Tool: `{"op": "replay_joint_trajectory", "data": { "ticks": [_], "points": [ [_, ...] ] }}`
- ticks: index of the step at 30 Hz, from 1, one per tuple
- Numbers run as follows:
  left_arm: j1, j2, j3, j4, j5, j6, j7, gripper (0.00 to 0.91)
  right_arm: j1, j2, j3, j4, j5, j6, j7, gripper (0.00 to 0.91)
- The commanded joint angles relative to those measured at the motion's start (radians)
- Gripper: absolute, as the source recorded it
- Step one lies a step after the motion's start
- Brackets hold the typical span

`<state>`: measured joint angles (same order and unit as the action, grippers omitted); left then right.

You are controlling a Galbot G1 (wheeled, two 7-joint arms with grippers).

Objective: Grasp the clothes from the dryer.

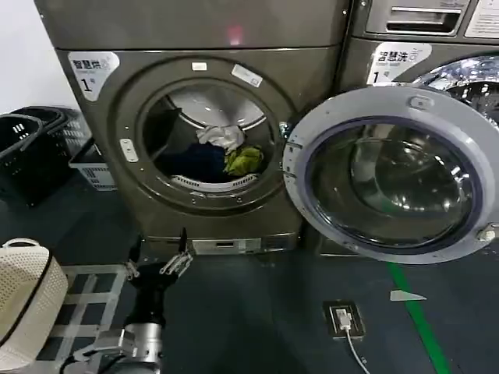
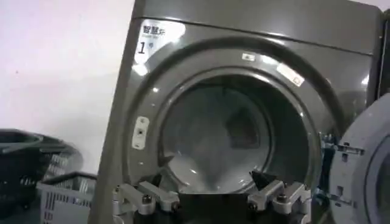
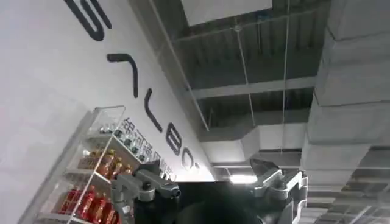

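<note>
Inside dryer (image 1: pixel 117 140) drum, head view: clothes (image 1: pixel 226 152); left tool (image 1: pixel 160 261) open below.

Two machines stand side by side: the dryer (image 1: pixel 210 117) and a neighbouring machine (image 1: pixel 425 47) at 3 o'clock. Three clothes (image 1: pixel 222 152) lie inside. Two baskets (image 1: pixel 27 148) sit at 9 o'clock.

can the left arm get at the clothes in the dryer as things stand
Probably yes: the left gripper, open, sits low in front of the dryer, whose door is swung wide right, leaving the path to the clothes unobstructed.
</note>
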<state>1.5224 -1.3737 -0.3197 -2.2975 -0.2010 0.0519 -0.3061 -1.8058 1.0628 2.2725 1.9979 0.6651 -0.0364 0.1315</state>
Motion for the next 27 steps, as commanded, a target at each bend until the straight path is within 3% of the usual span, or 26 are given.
{"op": "replay_joint_trajectory", "data": {
  "ticks": [1,19,27],
  "points": [
    [-0.005,0.0,0.001,0.007,-0.001,0.003,0.001,0.907,0.001,0.002,0.0,0.001,-0.001,0.002,-0.005,0.907],
    [-0.026,0.001,0.003,0.031,0.004,0.002,0.002,0.907,0.001,-0.001,-0.003,-0.012,0.0,0.042,-0.02,0.907],
    [-0.03,0.006,0.003,0.033,0.005,0.002,0.002,0.907,-0.006,-0.001,0.0,0.0,0.041,0.047,-0.023,0.907]
  ]
}}
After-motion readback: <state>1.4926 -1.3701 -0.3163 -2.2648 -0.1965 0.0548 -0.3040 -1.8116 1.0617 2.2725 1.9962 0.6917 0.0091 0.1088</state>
